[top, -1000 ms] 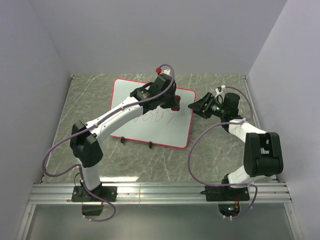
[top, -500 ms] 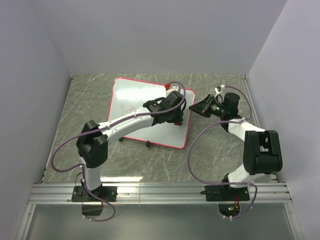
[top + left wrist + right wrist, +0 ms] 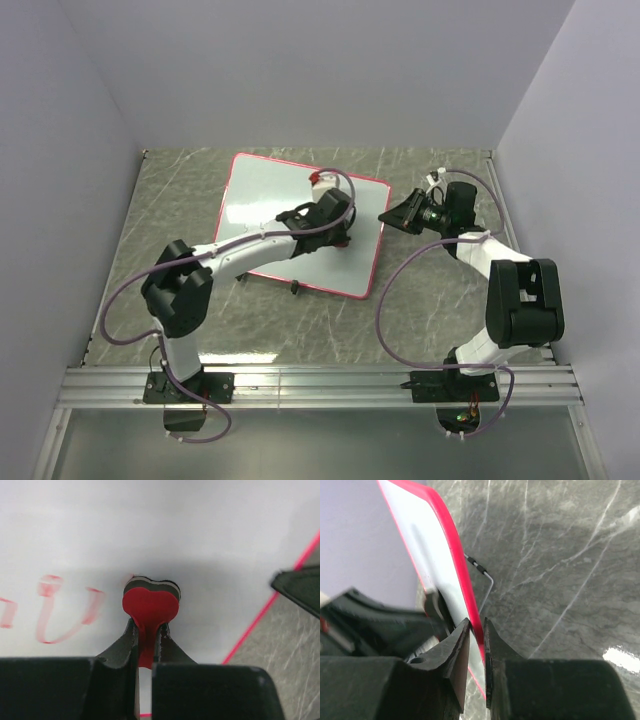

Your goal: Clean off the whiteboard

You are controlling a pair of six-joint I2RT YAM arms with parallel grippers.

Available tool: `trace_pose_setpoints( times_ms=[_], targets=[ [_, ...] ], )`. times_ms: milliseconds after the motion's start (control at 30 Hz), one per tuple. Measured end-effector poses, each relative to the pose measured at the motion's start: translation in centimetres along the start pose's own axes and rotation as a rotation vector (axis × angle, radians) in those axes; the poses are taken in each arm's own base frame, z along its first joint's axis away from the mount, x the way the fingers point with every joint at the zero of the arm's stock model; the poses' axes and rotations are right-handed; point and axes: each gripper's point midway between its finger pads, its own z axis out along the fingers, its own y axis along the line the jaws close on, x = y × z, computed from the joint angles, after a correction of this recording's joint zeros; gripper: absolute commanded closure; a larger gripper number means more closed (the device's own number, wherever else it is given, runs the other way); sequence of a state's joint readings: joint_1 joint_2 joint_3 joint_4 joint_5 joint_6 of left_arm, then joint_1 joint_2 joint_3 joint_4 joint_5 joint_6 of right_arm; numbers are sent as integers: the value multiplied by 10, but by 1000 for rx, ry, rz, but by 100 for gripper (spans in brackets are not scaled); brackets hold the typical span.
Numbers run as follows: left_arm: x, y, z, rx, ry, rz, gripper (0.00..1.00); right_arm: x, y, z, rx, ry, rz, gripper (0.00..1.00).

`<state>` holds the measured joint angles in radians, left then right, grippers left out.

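Observation:
The whiteboard [image 3: 262,195], white with a thin red frame, lies tilted on the marble table. My left gripper [image 3: 334,232] is over its right half, shut on a red heart-shaped eraser [image 3: 150,605] whose pad presses on the board. In the left wrist view, the left gripper [image 3: 148,626] has smeared red scribbles [image 3: 65,615] to the left of the eraser. My right gripper [image 3: 386,214] is at the board's right edge. In the right wrist view, the right gripper [image 3: 476,626] is shut on the red frame [image 3: 451,545] of the whiteboard [image 3: 422,550].
Two small black feet [image 3: 296,289] stick out from the board's near edge. A thin wire foot [image 3: 482,572] shows under the board. Grey marble table [image 3: 430,300] lies around it, with purple-grey walls on three sides. Purple cables loop off both arms.
My right gripper has shut on the board's right edge. My left gripper swept the eraser down and left across the board, which has shifted and turned slightly.

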<state>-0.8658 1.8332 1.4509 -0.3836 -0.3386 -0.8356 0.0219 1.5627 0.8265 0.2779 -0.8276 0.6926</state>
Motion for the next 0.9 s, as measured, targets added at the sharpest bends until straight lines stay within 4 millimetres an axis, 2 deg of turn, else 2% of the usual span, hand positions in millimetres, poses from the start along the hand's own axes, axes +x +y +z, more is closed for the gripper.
trace_pose_setpoints(
  times_ms=[133, 200, 300, 367, 433, 533, 600, 833, 900],
  targets=[
    [-29, 42, -2, -27, -70, -81, 100, 1, 0, 0, 10, 15, -7, 100],
    [-52, 77, -3, -69, -120, -139, 100, 0, 2, 0, 12, 22, -10, 100],
    [-73, 121, -5, -130, -181, -203, 100, 0, 4, 2, 14, 38, -5, 100],
    [-78, 138, -6, -155, -204, -224, 100, 0, 5, 3, 16, 47, 1, 100],
    [-77, 139, -6, -148, -213, -227, 100, 1, 5, 4, 17, 52, 2, 100],
    [-72, 130, -7, -142, -217, -208, 100, -1, 4, 5, 25, 56, -2, 100],
    [-62, 113, -8, -122, -199, -177, 100, -4, 5, 6, 23, 54, -13, 100],
    [-3, -14, -3, 103, -55, -29, 100, -3, 16, 12, 5, 68, -60, 100],
    [7, -35, -1, 139, -25, -6, 100, 2, 19, 15, -1, 80, -72, 100]
  ],
)
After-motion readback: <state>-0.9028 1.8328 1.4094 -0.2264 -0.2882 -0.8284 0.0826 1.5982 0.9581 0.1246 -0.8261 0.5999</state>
